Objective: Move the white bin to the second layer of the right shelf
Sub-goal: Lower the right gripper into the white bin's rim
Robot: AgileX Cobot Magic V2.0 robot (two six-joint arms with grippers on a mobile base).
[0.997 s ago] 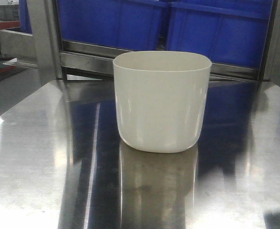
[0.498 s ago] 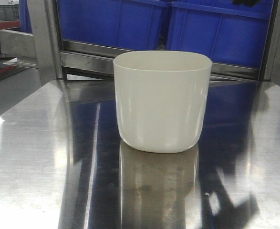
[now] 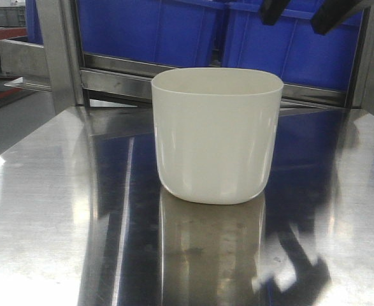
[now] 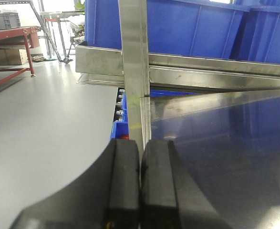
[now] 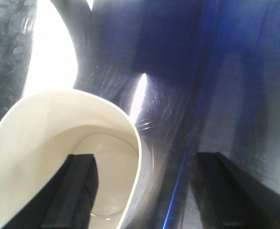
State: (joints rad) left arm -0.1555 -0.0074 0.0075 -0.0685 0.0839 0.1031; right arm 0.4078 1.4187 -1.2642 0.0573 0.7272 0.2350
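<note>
While the white bin point(image 3: 216, 137) stands upright on the steel tabletop point(image 3: 46, 210) before the blue crates point(image 3: 155, 29), right gripper point(image 5: 144, 157) hangs above it, fingers apart, one over its interior and one outside. Left gripper point(image 4: 140, 176): pads pressed together, empty.

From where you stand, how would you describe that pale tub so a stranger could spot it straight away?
Look at the shiny steel tabletop. Standing upright near its middle is the white bin, open-topped with a rounded-square rim. It is the only cream, smooth-walled tub; the blue crates behind it are bigger and rectangular.
</note>
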